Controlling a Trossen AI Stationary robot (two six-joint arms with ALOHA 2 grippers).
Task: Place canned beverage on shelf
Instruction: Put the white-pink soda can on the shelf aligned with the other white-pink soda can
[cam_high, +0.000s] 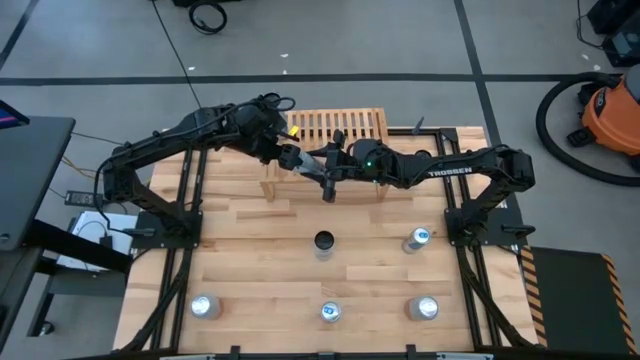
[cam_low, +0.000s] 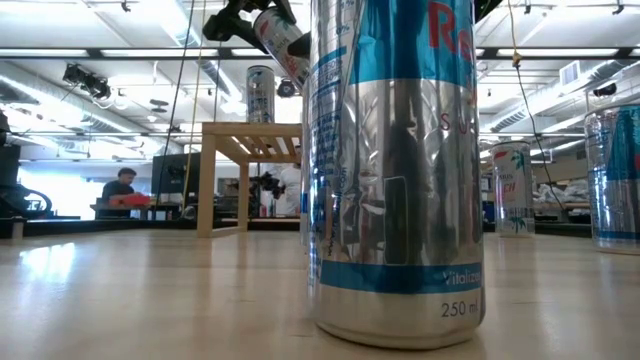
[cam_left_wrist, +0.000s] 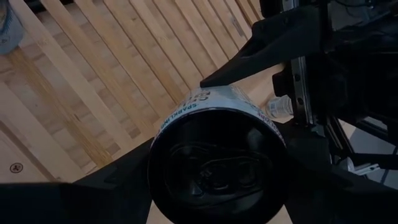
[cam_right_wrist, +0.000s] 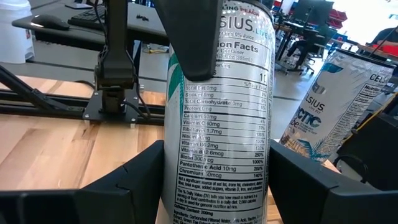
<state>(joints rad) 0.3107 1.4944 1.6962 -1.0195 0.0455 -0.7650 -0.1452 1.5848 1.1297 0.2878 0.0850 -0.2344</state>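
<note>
Both arms meet over the bench's (cam_high: 250, 225) far middle, just in front of the shelf (cam_high: 335, 125). Left tool (cam_high: 292, 157) is part open around a can (cam_left_wrist: 217, 158), held tilted above the slats at the shelf's front edge; the low view shows it slanted in the air (cam_low: 280, 32). Right tool (cam_high: 329, 187), just beside it, has its fingers (cam_right_wrist: 140, 177) on either side of the same can (cam_right_wrist: 217, 112) and grips it. One can (cam_low: 260, 95) stands upright on the shelf top. Five loose cans stand on the bench's near half, e.g. one (cam_high: 324, 242) mid-bench, one (cam_high: 417, 239) to its right.
</note>
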